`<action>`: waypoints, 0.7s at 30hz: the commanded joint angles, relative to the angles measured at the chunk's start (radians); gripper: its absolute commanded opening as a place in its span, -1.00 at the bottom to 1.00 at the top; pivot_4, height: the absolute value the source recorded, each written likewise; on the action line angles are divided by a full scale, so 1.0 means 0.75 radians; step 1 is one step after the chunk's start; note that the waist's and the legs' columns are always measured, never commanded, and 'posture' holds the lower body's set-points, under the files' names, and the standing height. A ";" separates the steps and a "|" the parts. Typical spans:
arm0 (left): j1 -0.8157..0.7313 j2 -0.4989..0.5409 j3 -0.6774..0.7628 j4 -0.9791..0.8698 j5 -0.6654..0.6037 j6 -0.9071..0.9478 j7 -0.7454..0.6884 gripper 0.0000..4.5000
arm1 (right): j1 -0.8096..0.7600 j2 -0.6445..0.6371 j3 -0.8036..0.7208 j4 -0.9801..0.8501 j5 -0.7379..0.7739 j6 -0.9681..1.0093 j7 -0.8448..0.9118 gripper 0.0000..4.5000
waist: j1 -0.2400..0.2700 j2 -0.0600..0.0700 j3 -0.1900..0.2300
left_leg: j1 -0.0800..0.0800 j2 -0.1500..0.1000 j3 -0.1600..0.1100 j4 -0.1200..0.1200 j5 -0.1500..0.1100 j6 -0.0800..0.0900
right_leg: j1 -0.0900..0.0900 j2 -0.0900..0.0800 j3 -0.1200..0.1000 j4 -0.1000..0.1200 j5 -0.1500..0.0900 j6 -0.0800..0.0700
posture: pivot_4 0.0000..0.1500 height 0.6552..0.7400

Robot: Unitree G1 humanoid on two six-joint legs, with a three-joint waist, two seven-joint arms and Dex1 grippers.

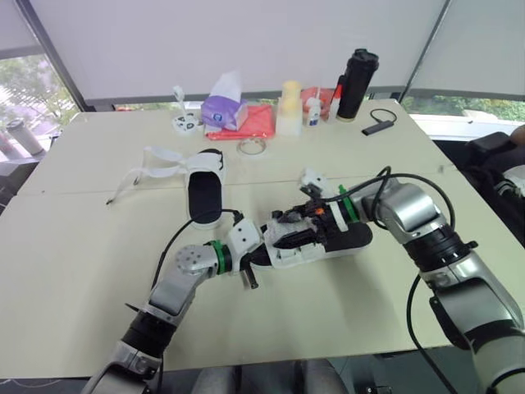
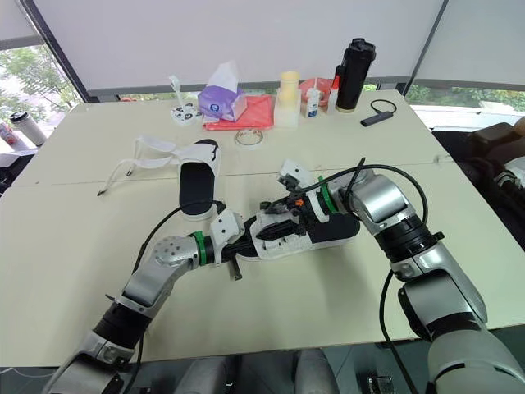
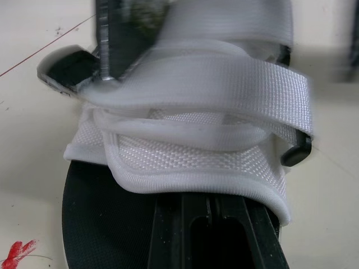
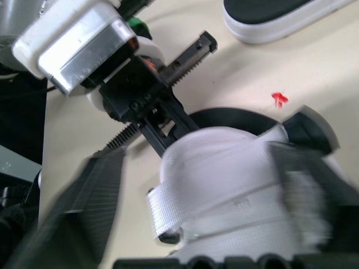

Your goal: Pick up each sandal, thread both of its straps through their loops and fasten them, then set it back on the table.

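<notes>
A black-soled sandal (image 1: pixel 344 240) with white straps lies at the middle of the cream table (image 1: pixel 74 271). My left gripper (image 1: pixel 264 251) is shut on its near end, fingers (image 3: pixel 168 230) pushed under the white upper (image 3: pixel 196 162). My right gripper (image 1: pixel 299 223) reaches in from the right and stands open over the upper, one finger (image 4: pixel 92 213) just clear of the strap end (image 4: pixel 165 221). A fastened white strap (image 3: pixel 247 84) wraps across the upper. The second sandal (image 1: pixel 205 195) lies farther back on the left with its loose straps (image 1: pixel 156 168) spread out.
Along the far edge stand a purple tissue box (image 1: pixel 223 109), a red cloth (image 1: pixel 256 123), a pale bottle (image 1: pixel 289 107), a small white bottle (image 1: pixel 314 111) and a black flask (image 1: pixel 356 84). A black dongle (image 1: pixel 377 127) and a tape ring (image 1: pixel 253 148) lie nearby.
</notes>
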 commanded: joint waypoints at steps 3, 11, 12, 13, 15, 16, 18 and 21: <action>0.028 0.018 -0.013 0.033 0.038 0.025 0.009 -1.00 | -0.010 0.050 -0.034 0.068 -0.071 -0.042 -0.077 0.98 | -0.004 0.000 0.000 | 0.000 0.000 0.000 0.000 0.000 0.000 | 0.000 0.000 0.000 0.000 0.000 0.000 | 1.00 1.00; 0.027 0.021 -0.009 0.033 0.036 0.029 0.010 -1.00 | -0.038 0.112 -0.005 0.167 -0.159 -0.052 -0.112 0.98 | -0.003 0.000 0.000 | 0.000 0.000 0.000 0.000 0.000 0.000 | 0.000 0.000 0.000 0.000 0.000 0.001 | 1.00 1.00; 0.027 0.021 -0.008 0.033 0.036 0.029 0.011 -1.00 | -0.040 0.115 0.001 0.171 -0.171 -0.061 -0.108 0.98 | -0.003 0.000 0.000 | 0.000 0.000 0.000 0.000 0.000 0.000 | 0.000 0.000 0.000 0.000 0.000 0.001 | 1.00 1.00; 0.027 0.022 -0.007 0.032 0.036 0.029 0.011 -1.00 | -0.043 0.115 0.002 0.173 -0.181 -0.072 -0.105 0.98 | -0.003 0.000 0.000 | 0.000 0.000 0.000 0.000 0.000 0.000 | 0.000 0.000 0.000 0.000 0.000 0.001 | 1.00 1.00; 0.028 0.022 -0.006 0.031 0.036 0.030 0.012 -1.00 | -0.050 0.116 -0.008 0.179 -0.193 -0.086 -0.105 0.98 | -0.003 0.000 0.000 | 0.000 0.000 0.000 0.000 0.000 0.000 | 0.000 0.000 0.000 0.000 0.000 0.001 | 1.00 1.00; 0.027 0.022 -0.005 0.031 0.035 0.029 0.013 -1.00 | -0.070 0.115 -0.035 0.187 -0.189 -0.084 -0.111 0.98 | -0.003 0.000 0.000 | 0.001 0.000 0.000 0.000 0.000 0.000 | 0.000 0.000 0.000 0.000 0.000 0.001 | 1.00 1.00; 0.026 0.023 -0.002 0.032 0.034 0.029 0.014 -1.00 | -0.102 0.110 -0.079 0.195 -0.179 -0.083 -0.125 0.98 | -0.004 0.000 0.000 | 0.001 0.000 0.000 0.000 0.000 0.000 | 0.000 0.000 0.000 0.000 0.000 0.001 | 1.00 1.00; 0.024 0.023 0.002 0.036 0.033 0.028 0.015 -1.00 | -0.162 0.082 -0.177 0.179 -0.139 -0.051 -0.151 0.98 | -0.003 0.001 0.000 | 0.000 0.000 0.000 0.000 0.000 0.000 | 0.000 0.000 0.000 0.000 0.001 0.001 | 1.00 1.00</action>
